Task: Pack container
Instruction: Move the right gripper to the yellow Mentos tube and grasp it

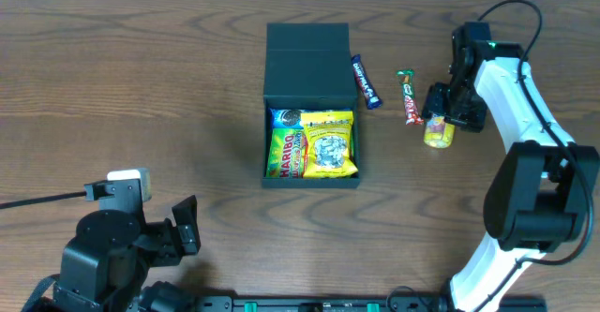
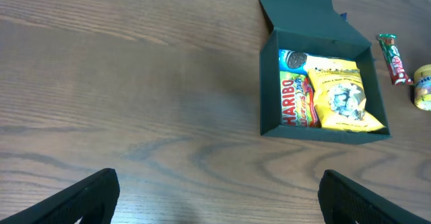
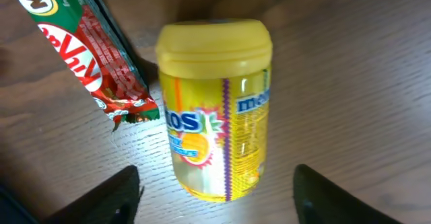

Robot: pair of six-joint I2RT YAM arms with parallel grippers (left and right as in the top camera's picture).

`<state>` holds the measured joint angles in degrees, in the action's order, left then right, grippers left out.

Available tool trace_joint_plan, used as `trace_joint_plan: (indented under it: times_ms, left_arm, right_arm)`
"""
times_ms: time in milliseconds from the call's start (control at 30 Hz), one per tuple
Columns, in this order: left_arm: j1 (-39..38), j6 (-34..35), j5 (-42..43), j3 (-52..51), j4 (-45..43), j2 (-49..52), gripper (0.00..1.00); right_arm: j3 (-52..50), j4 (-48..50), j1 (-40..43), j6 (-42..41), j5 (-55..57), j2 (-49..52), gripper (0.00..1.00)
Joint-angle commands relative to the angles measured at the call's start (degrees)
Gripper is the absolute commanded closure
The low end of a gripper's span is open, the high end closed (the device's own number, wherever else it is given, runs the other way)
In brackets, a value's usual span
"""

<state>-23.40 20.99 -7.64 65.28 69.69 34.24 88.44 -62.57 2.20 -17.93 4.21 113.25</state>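
The black container stands open at the table's middle, its flap lid folded back. It also shows in the left wrist view. Inside lie a Haribo packet, a yellow snack bag and a blue packet. A yellow Mentos tub lies on its side at the right; the right wrist view shows it between my fingers. My right gripper is open over the tub, not touching it. My left gripper is open and empty over bare wood near the front left.
A red and green KitKat bar lies just left of the tub, and shows in the right wrist view. A dark blue snack bar lies beside the container's right edge.
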Motion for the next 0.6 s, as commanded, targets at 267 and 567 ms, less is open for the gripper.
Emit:
trace_joint_plan:
  times_ms: [267,567]
  left_arm:
    - [0.2,0.4,0.2,0.0,0.2,-0.2,0.05]
    - [0.2,0.4,0.2,0.0,0.2,-0.2,0.05]
  right_arm:
    - [0.3,2.5,0.5,0.0,0.0,6.4,0.26]
    - [0.3,2.1,0.5,0.0,-0.5,8.6,0.46]
